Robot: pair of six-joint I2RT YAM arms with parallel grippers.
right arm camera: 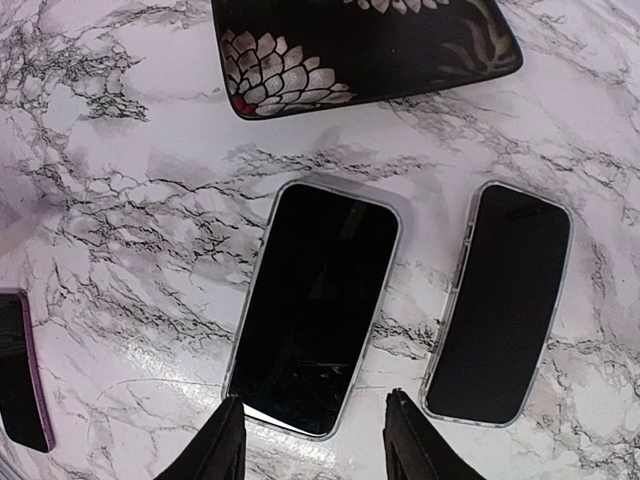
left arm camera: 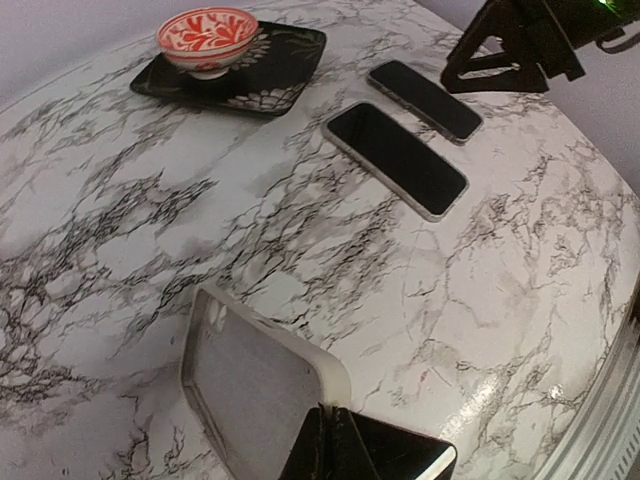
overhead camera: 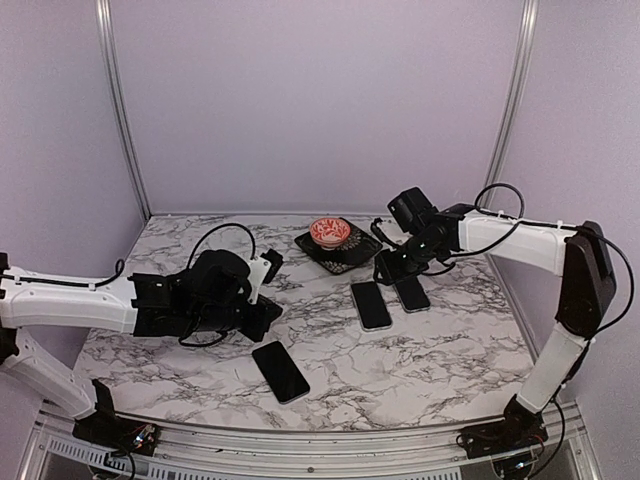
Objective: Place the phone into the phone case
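My left gripper (left arm camera: 345, 425) is shut on the rim of a white phone case (left arm camera: 250, 385), which is held tilted above the marble table, open side up. In the top view this gripper (overhead camera: 258, 302) is at the left middle. My right gripper (right arm camera: 315, 440) is open and empty, hovering just above the near end of a black phone (right arm camera: 315, 305) with a pale rim. A second black phone (right arm camera: 500, 300) lies right of it. Both show in the top view (overhead camera: 371, 305) (overhead camera: 411, 293). A third phone (overhead camera: 280, 370) lies near the front.
A red-patterned bowl (overhead camera: 330, 232) sits on a black floral plate (overhead camera: 350, 255) at the back middle, just beyond the two phones. The third phone's pink edge (right arm camera: 20, 370) shows at the left of the right wrist view.
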